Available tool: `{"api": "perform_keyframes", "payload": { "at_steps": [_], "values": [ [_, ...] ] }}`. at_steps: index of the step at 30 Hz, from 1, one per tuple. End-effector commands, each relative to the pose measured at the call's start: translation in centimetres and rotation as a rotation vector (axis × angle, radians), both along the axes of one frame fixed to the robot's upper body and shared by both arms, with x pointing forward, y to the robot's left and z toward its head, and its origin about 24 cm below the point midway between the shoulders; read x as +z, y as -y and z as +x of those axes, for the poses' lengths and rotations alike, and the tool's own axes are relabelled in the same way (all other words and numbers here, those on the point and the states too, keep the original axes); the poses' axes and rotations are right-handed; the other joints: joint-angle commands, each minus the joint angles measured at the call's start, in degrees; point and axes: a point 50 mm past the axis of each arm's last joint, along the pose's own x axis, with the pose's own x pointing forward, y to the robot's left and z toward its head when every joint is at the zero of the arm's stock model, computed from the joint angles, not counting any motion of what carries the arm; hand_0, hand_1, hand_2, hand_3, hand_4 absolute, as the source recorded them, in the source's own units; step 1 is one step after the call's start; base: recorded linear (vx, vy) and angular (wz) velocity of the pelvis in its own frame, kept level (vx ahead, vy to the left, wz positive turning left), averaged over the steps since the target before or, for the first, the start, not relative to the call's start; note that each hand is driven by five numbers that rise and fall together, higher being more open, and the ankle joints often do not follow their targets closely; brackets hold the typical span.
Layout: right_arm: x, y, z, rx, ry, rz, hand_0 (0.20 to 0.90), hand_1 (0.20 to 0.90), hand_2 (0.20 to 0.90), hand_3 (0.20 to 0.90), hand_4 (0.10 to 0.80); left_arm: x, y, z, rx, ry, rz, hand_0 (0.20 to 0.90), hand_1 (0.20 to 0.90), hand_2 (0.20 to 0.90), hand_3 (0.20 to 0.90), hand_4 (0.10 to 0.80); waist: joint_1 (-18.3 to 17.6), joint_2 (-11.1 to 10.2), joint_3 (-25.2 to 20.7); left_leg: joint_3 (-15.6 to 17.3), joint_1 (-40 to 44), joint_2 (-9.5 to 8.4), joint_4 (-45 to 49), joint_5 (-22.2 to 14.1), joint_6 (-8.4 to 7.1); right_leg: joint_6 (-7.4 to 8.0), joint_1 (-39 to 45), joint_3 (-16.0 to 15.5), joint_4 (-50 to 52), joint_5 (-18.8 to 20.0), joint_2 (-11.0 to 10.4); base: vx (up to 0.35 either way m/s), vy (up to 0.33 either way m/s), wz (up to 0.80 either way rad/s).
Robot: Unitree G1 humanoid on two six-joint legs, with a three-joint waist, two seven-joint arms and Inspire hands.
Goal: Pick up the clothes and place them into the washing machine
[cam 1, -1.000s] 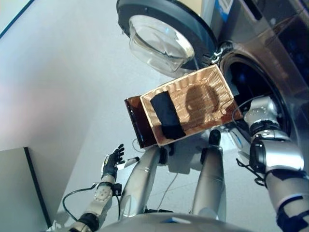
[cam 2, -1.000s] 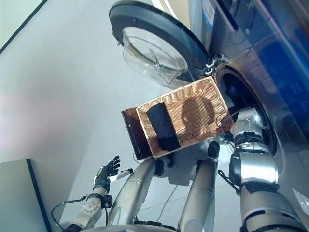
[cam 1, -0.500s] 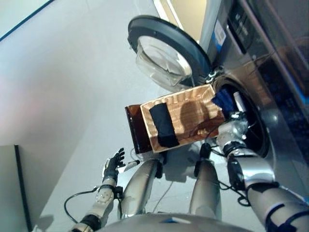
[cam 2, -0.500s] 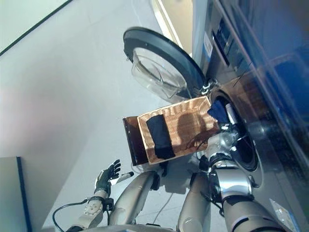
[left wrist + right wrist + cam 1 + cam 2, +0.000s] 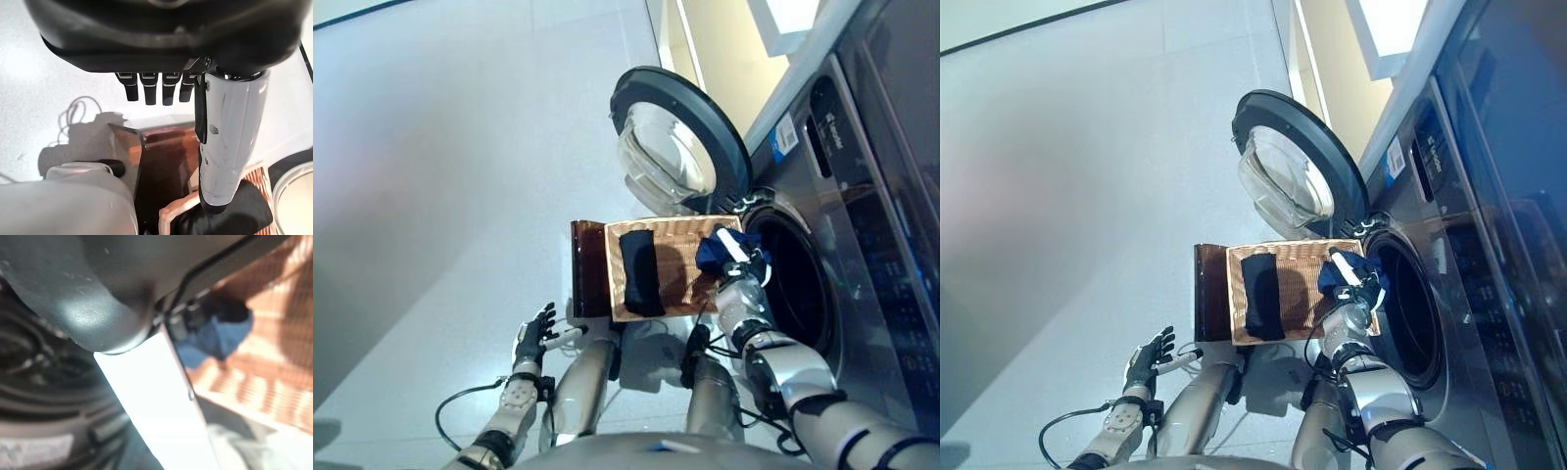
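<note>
A woven basket (image 5: 677, 233) stands in front of the washing machine, and a black cloth (image 5: 638, 272) lies across its left half. My right hand (image 5: 740, 270) is raised over the basket's right end, beside the open drum mouth (image 5: 795, 284). It is open at a blue cloth (image 5: 713, 252), which also shows past the hand in the right wrist view as the blue cloth (image 5: 217, 335). My left hand (image 5: 532, 337) hangs low at the left, away from the basket, open and holding nothing; its fingers (image 5: 152, 91) are straight.
The round glass door (image 5: 677, 147) of the washing machine (image 5: 1449, 196) is swung open behind the basket. A dark brown panel (image 5: 588, 282) stands against the basket's left side. Pale floor (image 5: 460, 176) spreads to the left.
The camera has tilted, so the whole scene has shifted. The blue cloth, earlier at the drum mouth, now shows at my right hand, risen over the basket's right end. The left hand has moved a little.
</note>
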Motion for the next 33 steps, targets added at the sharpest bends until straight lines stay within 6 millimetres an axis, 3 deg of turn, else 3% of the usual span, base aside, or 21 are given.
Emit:
{"api": "perform_keyframes", "payload": {
  "at_steps": [1,4,6,9,13,20,21,27,31,33],
  "values": [
    [2.0,0.8,1.2,0.010,0.115,-0.066,0.900,0.900,0.900,0.900,0.800,0.1,-2.1,-0.6,0.027,-0.001,0.089,0.900,0.900,0.900,0.900,0.800,1.16,-1.17,0.92,2.82,-2.11,-1.04,0.73,-1.82,-2.33,-1.40,2.62,-0.11,-6.81,3.97,-0.16,0.000,0.000,0.00],
    [2.1,0.5,1.3,0.040,0.101,-0.108,0.900,0.900,0.900,0.900,0.800,0.2,-2.4,-0.5,0.042,0.002,0.103,0.900,0.900,0.900,0.900,0.800,1.00,-1.07,1.04,3.01,-2.18,-1.07,0.55,-1.77,-2.33,-1.47,2.26,0.08,-6.68,4.00,-0.13,-0.003,0.012,0.00],
    [2.0,1.3,1.2,0.089,-0.001,-0.273,0.900,0.900,0.900,0.900,0.800,0.1,-2.8,-0.6,0.053,-0.008,0.131,0.900,0.900,0.900,0.900,0.800,1.07,-0.79,1.15,3.10,-2.32,-1.13,0.56,-1.74,-2.29,-1.48,2.03,0.31,-6.75,4.20,-0.07,0.000,0.000,0.00],
    [2.9,1.0,1.9,0.250,-0.135,-0.659,0.900,0.900,0.900,0.900,0.800,0.3,-3.1,-0.4,0.053,0.006,0.182,0.900,0.900,0.900,0.900,0.800,1.37,-0.35,1.45,3.22,-2.76,-1.12,1.05,-1.63,-2.22,-1.56,1.55,0.52,-6.60,4.57,-0.06,-0.006,0.001,0.01],
    [3.5,-1.0,2.2,0.634,-0.137,-1.255,0.900,0.900,0.900,0.900,0.800,0.5,-2.6,-0.6,0.008,0.036,0.207,0.900,0.900,0.900,0.900,0.800,0.84,-0.83,1.41,3.01,-3.10,-1.20,1.00,-1.29,-2.32,-1.43,1.12,0.70,-6.72,4.88,0.20,0.004,-0.010,0.00],
    [4.5,2.1,2.5,0.795,-0.265,-1.710,0.900,0.900,0.900,0.900,0.800,0.2,-2.5,-1.9,-0.048,0.017,0.189,0.900,0.900,0.900,0.900,0.800,0.52,-2.18,0.51,2.97,-3.69,-0.85,1.38,-1.56,-2.33,-1.36,0.21,1.21,-6.61,4.97,0.73,0.007,-0.017,0.00],
    [4.5,2.1,2.5,0.795,-0.265,-1.711,0.900,0.900,0.900,0.900,0.800,0.2,-2.5,-1.9,-0.048,0.017,0.188,0.900,0.900,0.900,0.900,0.800,0.52,-2.18,0.50,2.97,-3.72,-0.85,1.40,-1.57,-2.33,-1.36,0.18,1.21,-6.59,4.96,0.74,0.000,0.000,0.00],
    [5.5,6.8,2.1,0.928,-0.613,-2.276,0.900,0.900,0.900,0.900,0.800,-0.1,-2.0,-1.5,-0.090,-0.006,0.179,0.900,0.900,0.900,0.900,0.800,0.18,-2.48,0.87,2.84,-4.61,-0.71,1.74,-1.67,-2.61,-1.77,-1.08,1.50,-6.20,4.80,1.44,-0.010,-0.008,-0.01],
    [6.3,8.5,2.1,0.958,-0.739,-2.431,0.900,0.900,0.900,0.900,0.800,0.0,-2.0,-1.2,-0.095,0.000,0.170,0.900,0.900,0.900,0.900,0.800,0.16,-2.51,1.78,2.74,-5.55,-0.41,2.18,-1.50,-2.85,-2.10,-2.03,1.40,-5.89,4.71,1.79,-0.048,-0.035,-0.05],
    [7.7,9.6,2.4,0.935,-0.801,-2.515,0.900,0.900,0.900,0.900,0.800,0.2,-1.8,-1.0,-0.086,0.011,0.154,0.900,0.900,0.900,0.900,0.800,0.09,-2.72,3.18,2.57,-6.76,-0.02,3.10,-1.32,-3.03,-2.39,-3.32,1.56,-5.40,4.68,2.31,-0.058,-0.040,-0.05]
  ]
}}
